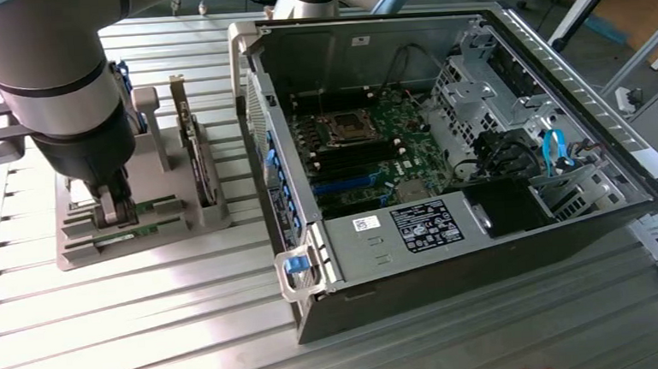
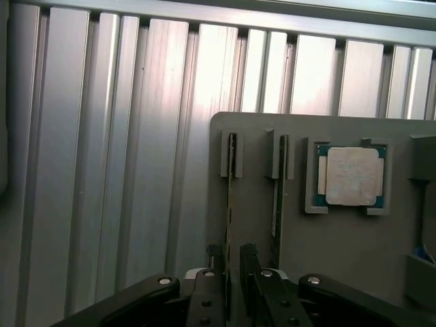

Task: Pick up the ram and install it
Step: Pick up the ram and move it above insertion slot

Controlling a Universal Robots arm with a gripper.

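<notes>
Two ram sticks stand on edge in slots of a grey holder. My gripper is lowered over one ram, with a black finger on each side of its thin green edge and narrow gaps still showing, so the jaws stand open around it. The second ram stands in the neighbouring slot. In the exterior view the gripper reaches down into the holder at the exterior view's left, beside the open computer case with its motherboard.
A square silver processor sits in its pocket on the holder beside the ram slots. Expansion cards stand upright at the holder's back. The case wall rises close to the holder's right in the exterior view. Ribbed aluminium table lies all around.
</notes>
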